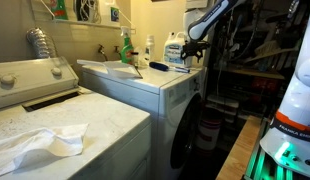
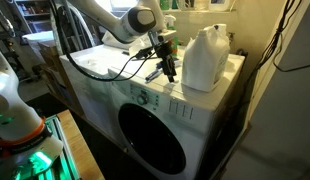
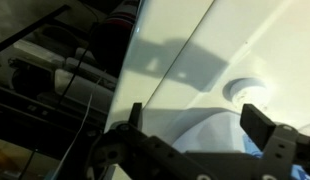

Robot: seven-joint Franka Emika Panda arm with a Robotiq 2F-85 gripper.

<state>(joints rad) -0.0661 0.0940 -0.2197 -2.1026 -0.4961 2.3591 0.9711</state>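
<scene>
The gripper (image 3: pixel 193 114) is filling the bottom of the wrist view, its jaws standing wide apart and gripping nothing. In an exterior view it is hanging just beside the white plastic jug (image 2: pixel 205 58), which is standing upright on the front-loading machine (image 2: pixel 105 82), towards its back corner. A dark brush-like thing (image 2: pixel 154 73) is lying on the gripper's other side. The jug is looking smooth-walled, slightly yielding and probably heavy if full. Its moulded handle or neck is likely offering the surest hold.

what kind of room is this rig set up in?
Most likely a home laundry room: a front-loading machine with a round door, a second white appliance beside it, and a big white jug, probably detergent, on top near the open gripper.
</scene>
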